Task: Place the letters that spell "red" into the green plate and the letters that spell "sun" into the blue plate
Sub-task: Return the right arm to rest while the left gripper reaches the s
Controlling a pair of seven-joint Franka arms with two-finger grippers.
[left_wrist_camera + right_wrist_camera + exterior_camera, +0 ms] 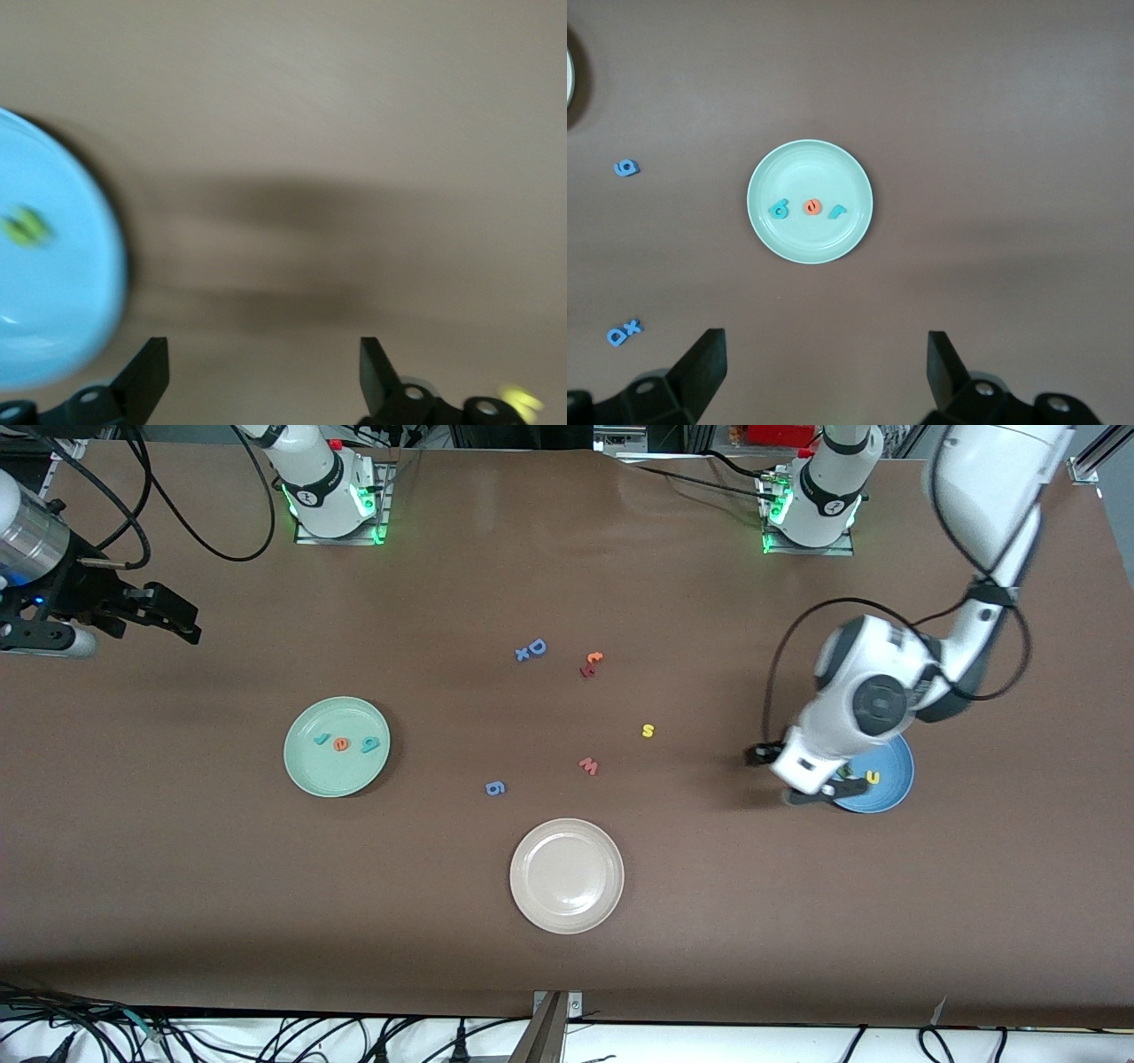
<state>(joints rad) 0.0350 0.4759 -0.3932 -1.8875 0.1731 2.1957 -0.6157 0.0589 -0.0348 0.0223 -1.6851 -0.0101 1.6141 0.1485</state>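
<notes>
The green plate [332,775] [806,243] holds a teal r [321,738], an orange e [341,744] and a teal 9-shaped letter [369,745]. The blue plate [895,784] [53,301] lies at the left arm's end, half hidden by that arm's hand. In it lie a yellow curved letter [873,777] and a green letter [27,227]. The yellow s [648,731] lies on the bare table between the plates. My left gripper [819,791] [264,350] is open and empty, low over the table beside the blue plate's rim. My right gripper [182,622] [827,341] waits open, high over the right arm's end.
A cream-white plate [567,875] sits nearest the front camera. Loose letters lie mid-table: a blue D with a small x [532,649], an orange and red pair [591,662], a red w [588,766] and a blue g [496,787].
</notes>
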